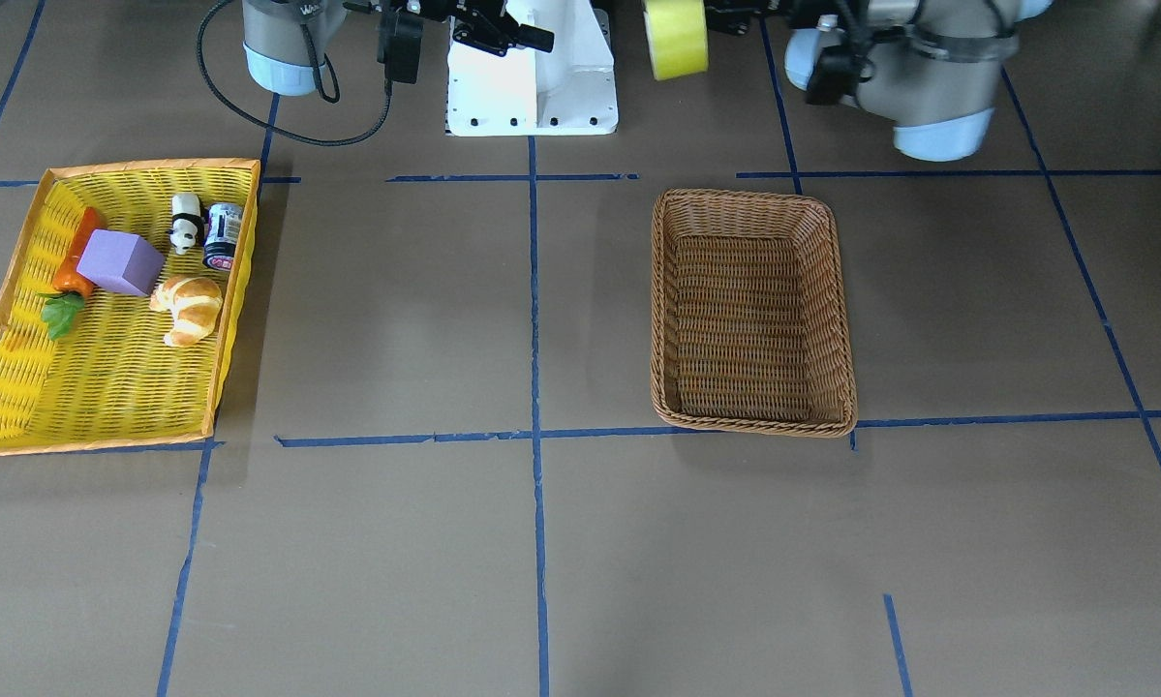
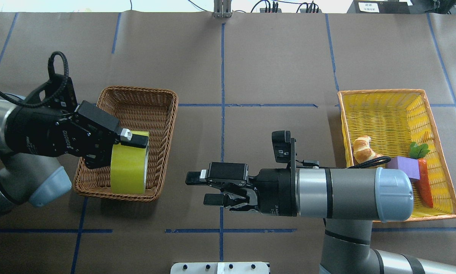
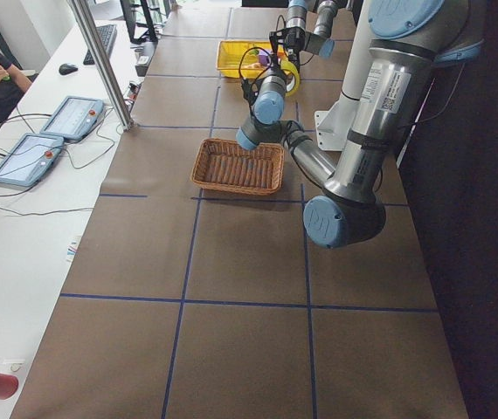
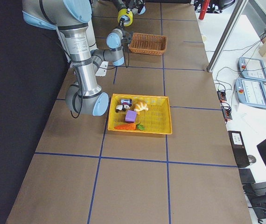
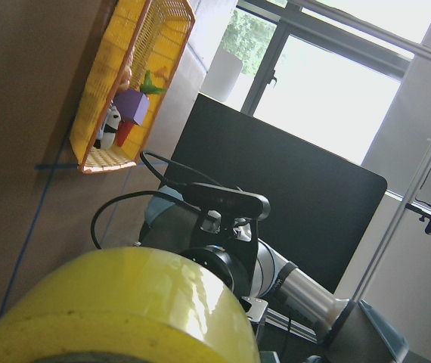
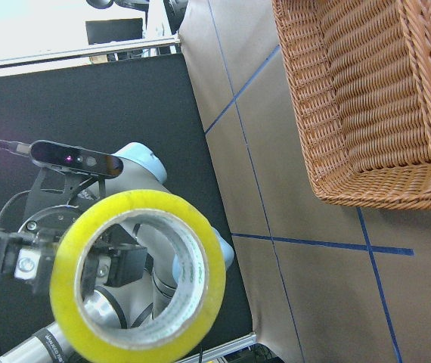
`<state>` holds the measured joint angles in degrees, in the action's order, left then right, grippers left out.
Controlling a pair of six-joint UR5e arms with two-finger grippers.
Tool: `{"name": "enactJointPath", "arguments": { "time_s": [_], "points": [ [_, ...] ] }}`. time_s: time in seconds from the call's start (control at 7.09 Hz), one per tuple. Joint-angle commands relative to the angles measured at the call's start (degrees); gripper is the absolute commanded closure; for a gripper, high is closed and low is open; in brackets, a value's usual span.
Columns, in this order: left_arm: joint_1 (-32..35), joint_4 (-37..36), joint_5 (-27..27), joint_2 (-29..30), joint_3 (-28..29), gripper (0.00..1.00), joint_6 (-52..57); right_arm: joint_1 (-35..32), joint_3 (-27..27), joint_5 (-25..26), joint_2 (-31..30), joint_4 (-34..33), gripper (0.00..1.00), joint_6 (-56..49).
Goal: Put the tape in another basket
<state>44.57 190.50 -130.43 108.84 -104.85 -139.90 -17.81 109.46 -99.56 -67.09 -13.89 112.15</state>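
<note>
My left gripper (image 2: 126, 151) is shut on the tape (image 2: 129, 169), a wide yellow roll held on edge, high above the table. In the overhead view it overlaps the near end of the brown wicker basket (image 2: 136, 93), which has nothing in it. The tape also shows at the top of the front view (image 1: 675, 37), on the robot's side of the basket (image 1: 659, 290), and in the right wrist view (image 6: 144, 219), with the basket (image 6: 367, 162) beyond it. My right gripper (image 2: 203, 188) is open and empty near the table's middle, pointing toward the tape.
A bright yellow woven tray (image 1: 18, 387) with an orange rim sits on my right side. It holds a croissant (image 1: 191, 308), a purple block (image 1: 120, 261), a carrot (image 1: 75, 276), a panda figure (image 1: 185, 221) and a small can (image 1: 223, 234). The white robot base (image 1: 532, 82) stands at the near edge.
</note>
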Motion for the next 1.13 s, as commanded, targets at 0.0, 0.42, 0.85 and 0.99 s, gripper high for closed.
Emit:
{"name": "enactJointPath", "arguments": {
  "time_s": [0.0, 0.42, 0.85, 0.99],
  "points": [
    [5.9, -5.1, -6.7, 0.1, 0.3, 1.00, 3.6, -2.7, 0.1, 0.3, -0.3, -1.0, 0.00, -2.2],
    [7.4, -23.2, -10.5, 0.1, -2.3, 1.00, 20.6, -9.7, 0.7, -4.5, 0.2, -13.2, 0.00, -5.5],
    [6.5, -37.2, -9.9, -0.3, -2.6, 1.00, 38.2, -15.3, 5.3, -8.5, 1.2, -36.2, 0.00, -19.2],
    [6.5, -41.0, -9.8, -0.8, -2.6, 1.00, 44.7, -17.0, 5.7, -8.6, 1.2, -43.0, 0.00, -23.9]
  ]
}}
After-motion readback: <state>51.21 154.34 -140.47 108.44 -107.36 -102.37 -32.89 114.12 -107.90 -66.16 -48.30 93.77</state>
